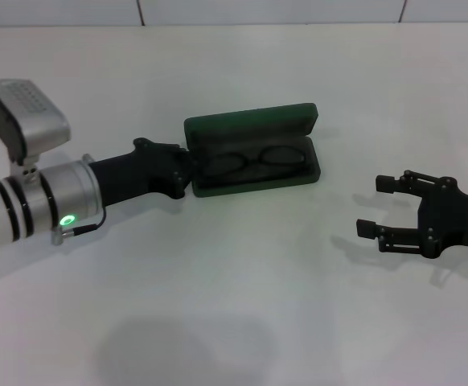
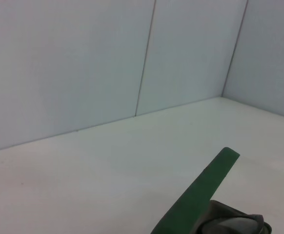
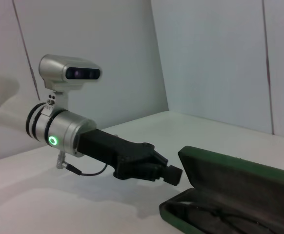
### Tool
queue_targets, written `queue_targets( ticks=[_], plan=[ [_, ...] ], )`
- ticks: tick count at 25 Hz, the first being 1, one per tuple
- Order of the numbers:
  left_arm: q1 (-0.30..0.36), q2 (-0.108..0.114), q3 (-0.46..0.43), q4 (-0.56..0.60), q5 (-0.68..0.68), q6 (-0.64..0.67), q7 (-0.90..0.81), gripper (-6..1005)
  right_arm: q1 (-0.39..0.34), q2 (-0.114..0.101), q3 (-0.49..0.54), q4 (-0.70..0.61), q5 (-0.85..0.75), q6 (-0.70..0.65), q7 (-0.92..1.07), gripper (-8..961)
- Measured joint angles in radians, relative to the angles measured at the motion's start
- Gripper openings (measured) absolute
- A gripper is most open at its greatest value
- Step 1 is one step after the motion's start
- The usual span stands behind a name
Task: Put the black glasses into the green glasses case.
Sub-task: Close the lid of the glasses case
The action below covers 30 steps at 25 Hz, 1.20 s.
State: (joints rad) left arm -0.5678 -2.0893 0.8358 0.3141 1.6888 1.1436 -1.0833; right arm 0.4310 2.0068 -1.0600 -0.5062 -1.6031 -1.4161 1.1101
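The green glasses case point(image 1: 250, 125) lies open at the table's middle, its lid standing up at the far side. The black glasses point(image 1: 254, 158) lie inside it, lenses side by side on the dark lining. My left gripper point(image 1: 184, 173) is right at the case's left end; I cannot see whether it touches the case. The right wrist view shows the same left gripper point(image 3: 173, 174) beside the case point(image 3: 239, 170), with the glasses point(image 3: 215, 214) faint in the tray. The left wrist view shows the case's green lid edge point(image 2: 200, 192) and a dark part with a lens-like shape beside it. My right gripper point(image 1: 370, 206) hovers open, apart from the case on its right.
The white table point(image 1: 234, 305) reaches back to a pale panelled wall point(image 2: 83, 63). No other objects are on it.
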Motion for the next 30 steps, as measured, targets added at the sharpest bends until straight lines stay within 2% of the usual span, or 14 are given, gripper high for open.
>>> queue_targets(
  ticks=[15, 30],
  plan=[
    [-0.073, -0.005, 0.002, -0.060, 0.000, -0.183, 0.017, 69, 0.009, 0.007, -0.003, 0.000, 0.000, -0.011, -0.001, 832],
    [-0.087, -0.004, -0.005, 0.004, -0.013, -0.261, 0.016, 72, 0.015, 0.007, -0.011, -0.001, 0.000, -0.030, 0.004, 831]
  ],
)
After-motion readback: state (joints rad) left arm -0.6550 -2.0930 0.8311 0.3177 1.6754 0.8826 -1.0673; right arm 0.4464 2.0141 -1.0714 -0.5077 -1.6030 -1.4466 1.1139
